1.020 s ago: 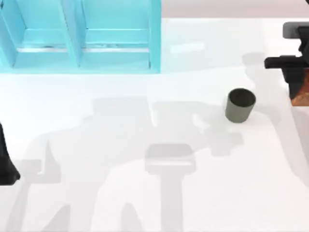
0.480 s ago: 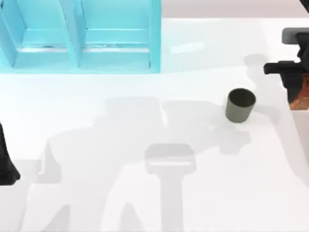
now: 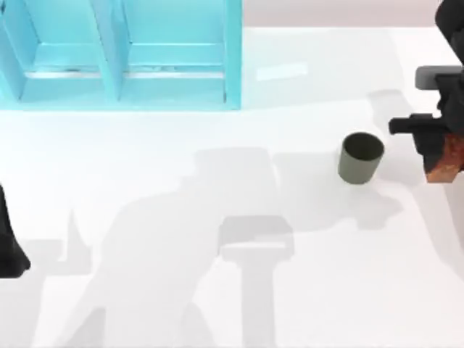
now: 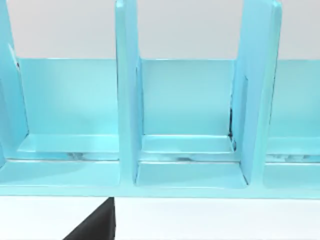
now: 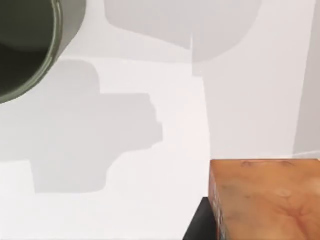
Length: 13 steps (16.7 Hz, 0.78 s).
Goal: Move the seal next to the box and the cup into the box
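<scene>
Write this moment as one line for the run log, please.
right gripper: shut on seal, off table, right of cup | cup: upright on table | left arm: parked, left edge | box: back-left

A plain white tabletop (image 3: 217,304) spreads across the top view, crossed by soft grey shadows (image 3: 254,239), the widest lying across its middle and lower part. More grey shadows (image 5: 100,140) fall on the white surface in the right wrist view. Along the far edge, a pale strip of background (image 3: 326,13) borders the white surface.
</scene>
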Each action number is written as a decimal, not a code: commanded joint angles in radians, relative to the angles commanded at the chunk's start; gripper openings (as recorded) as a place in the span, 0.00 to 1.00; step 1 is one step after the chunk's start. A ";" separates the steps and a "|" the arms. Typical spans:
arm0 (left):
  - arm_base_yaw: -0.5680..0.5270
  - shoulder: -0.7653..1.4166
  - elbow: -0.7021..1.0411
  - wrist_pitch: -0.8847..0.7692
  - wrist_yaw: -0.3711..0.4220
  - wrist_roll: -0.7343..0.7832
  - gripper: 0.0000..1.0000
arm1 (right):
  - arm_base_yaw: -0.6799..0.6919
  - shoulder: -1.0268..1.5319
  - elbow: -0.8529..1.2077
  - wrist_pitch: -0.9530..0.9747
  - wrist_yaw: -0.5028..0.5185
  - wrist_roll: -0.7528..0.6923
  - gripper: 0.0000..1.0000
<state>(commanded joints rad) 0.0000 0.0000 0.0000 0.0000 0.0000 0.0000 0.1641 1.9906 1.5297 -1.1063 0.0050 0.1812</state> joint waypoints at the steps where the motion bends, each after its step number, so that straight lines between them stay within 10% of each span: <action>1: 0.000 0.000 0.000 0.000 0.000 0.000 1.00 | 0.000 0.004 -0.015 0.017 0.000 0.000 0.00; 5: 0.000 0.000 0.000 0.000 0.000 0.000 1.00 | 0.000 0.006 -0.021 0.024 -0.001 0.000 0.00; 13: 0.000 0.000 0.000 0.000 0.000 0.000 1.00 | 0.000 0.006 -0.021 0.024 -0.001 0.000 0.60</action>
<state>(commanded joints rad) 0.0000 0.0000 0.0000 0.0000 0.0000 0.0000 0.1642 1.9966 1.5086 -1.0828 0.0041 0.1817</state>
